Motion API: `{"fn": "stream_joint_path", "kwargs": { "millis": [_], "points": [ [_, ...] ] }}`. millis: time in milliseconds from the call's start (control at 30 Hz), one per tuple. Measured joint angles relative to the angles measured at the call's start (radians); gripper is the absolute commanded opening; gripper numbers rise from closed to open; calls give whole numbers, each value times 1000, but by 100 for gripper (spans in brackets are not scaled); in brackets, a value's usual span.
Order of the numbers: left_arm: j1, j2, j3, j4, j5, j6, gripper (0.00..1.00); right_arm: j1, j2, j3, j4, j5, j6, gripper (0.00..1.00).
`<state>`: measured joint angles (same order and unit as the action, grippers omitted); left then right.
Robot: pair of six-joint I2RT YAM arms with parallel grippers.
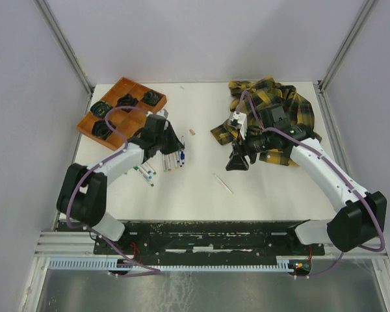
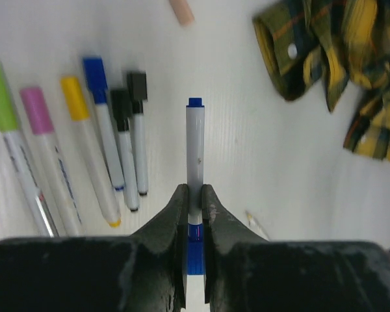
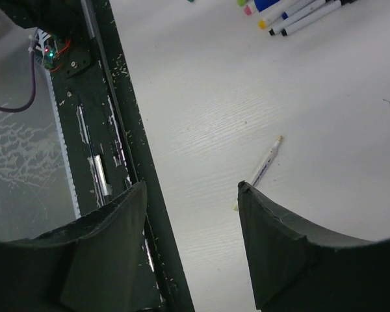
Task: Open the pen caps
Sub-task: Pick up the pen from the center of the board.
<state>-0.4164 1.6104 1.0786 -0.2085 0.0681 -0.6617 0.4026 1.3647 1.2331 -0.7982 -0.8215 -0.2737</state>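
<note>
My left gripper (image 2: 194,192) is shut on a white marker (image 2: 195,149). Its blue cap (image 2: 195,252) sits back between the jaws, and the barrel points forward to a small blue end. In the top view this gripper (image 1: 175,146) hovers over a row of capped markers (image 1: 162,166). The left wrist view shows their caps: green (image 2: 0,94), pink (image 2: 36,110), yellow (image 2: 73,97), blue (image 2: 95,79) and two black (image 2: 137,84). My right gripper (image 1: 237,161) is open and empty above the table's middle. An uncapped thin marker (image 3: 263,168) lies just beyond its fingers (image 3: 273,234).
An orange tray (image 1: 84,123) with black items stands at the back left. A yellow plaid shirt (image 1: 273,107) lies at the back right, under the right arm. A small pink piece (image 1: 192,132) lies between them. The black base rail (image 3: 117,130) runs along the near table edge.
</note>
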Motion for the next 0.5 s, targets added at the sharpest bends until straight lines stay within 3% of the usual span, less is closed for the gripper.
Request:
{"fn": "stream_joint_path", "kwargs": {
  "millis": [233, 500],
  "points": [
    [-14, -227, -360, 279, 328, 5, 3, 5, -108, -156, 40, -137, -225, 73],
    [-141, -303, -474, 474, 559, 21, 3, 69, -143, -207, -92, -137, -689, 73]
  ]
}}
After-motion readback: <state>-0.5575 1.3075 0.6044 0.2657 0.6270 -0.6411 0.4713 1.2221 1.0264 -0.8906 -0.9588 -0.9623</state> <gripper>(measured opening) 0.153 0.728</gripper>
